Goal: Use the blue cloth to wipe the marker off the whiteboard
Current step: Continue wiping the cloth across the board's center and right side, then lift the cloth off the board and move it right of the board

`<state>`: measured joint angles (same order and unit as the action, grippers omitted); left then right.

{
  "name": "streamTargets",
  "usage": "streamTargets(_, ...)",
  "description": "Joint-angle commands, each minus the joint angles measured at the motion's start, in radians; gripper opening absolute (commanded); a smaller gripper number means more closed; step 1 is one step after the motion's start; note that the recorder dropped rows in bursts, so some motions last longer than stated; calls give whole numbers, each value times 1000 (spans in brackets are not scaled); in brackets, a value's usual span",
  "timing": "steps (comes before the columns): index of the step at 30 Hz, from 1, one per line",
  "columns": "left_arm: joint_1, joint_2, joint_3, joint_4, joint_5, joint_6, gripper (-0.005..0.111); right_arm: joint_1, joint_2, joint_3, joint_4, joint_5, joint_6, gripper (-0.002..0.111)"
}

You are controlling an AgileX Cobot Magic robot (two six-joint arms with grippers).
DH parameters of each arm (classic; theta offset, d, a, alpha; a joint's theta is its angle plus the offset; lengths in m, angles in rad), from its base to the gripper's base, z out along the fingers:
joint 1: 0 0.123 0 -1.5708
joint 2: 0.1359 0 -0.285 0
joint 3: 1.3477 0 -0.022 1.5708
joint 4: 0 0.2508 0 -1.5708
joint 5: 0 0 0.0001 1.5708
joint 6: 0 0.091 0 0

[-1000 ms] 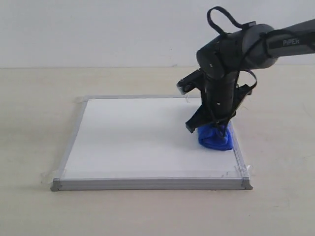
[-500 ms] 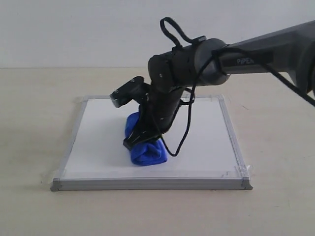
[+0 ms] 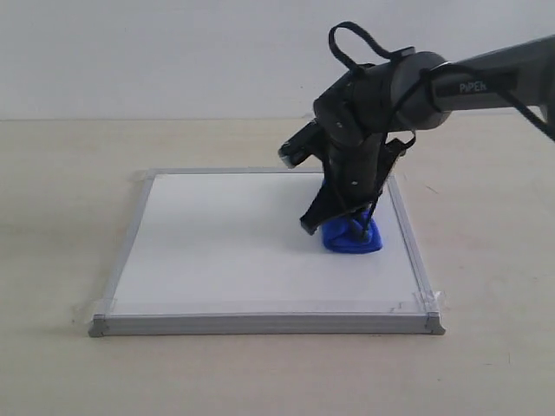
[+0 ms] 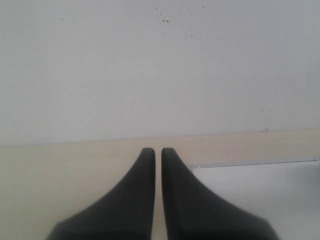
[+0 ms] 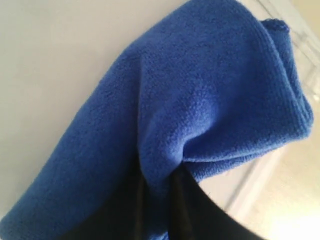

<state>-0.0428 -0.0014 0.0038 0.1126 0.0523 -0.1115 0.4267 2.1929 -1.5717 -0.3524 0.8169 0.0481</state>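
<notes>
The whiteboard (image 3: 225, 243) lies flat on the table, white with a grey frame. My right gripper (image 3: 351, 227) presses the blue cloth (image 3: 351, 237) onto the board's right half, near the right frame. It is shut on a fold of the blue cloth (image 5: 200, 100), which fills the right wrist view over the white board (image 5: 55, 55). No marker line shows on the board. My left gripper (image 4: 158, 150) is shut on nothing, off the board, with a board corner (image 4: 260, 175) beside it; it is out of the exterior view.
The board rests on a pale beige table (image 3: 69, 173) before a white wall (image 3: 173, 52). Clear tape bits hold the front corners (image 3: 416, 303). The right arm's dark links and cable loop (image 3: 355, 39) rise over the board's far right.
The right gripper swept the cloth from the board's right side to the left-middle, then back right. The cloth now sits a little farther back than a second ago.
</notes>
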Motion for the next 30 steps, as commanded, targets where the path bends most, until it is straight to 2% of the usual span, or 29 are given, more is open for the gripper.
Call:
streamTargets(1,-3,1,-4,1,0,-1,4,118,31,4,310,-138,-224,0)
streamTargets(4,-3,1,-4,1,0,-1,4,165,39,4,594,-177,-437,0)
streamTargets(7,-3,1,-4,1,0,-1,4,176,35,4,684,-152,-514,0)
streamTargets(10,-3,1,-4,1,0,-1,4,139,28,4,535,-82,-394,0)
streamTargets(14,-3,1,-4,1,0,-1,4,79,30,10,40,66,-39,0)
streamTargets(17,-3,1,-4,1,0,-1,4,34,30,15,-189,159,125,0)
streamTargets(21,-3,1,-4,1,0,-1,4,-29,4,15,-231,206,177,0)
streamTargets(23,-3,1,-4,1,0,-1,4,-55,-27,22,-182,190,158,0)
streamTargets(27,-3,1,-4,1,0,-1,4,-100,-173,104,-66,30,94,0)
streamTargets(30,-3,1,-4,1,0,-1,4,-156,-285,145,11,31,14,0)
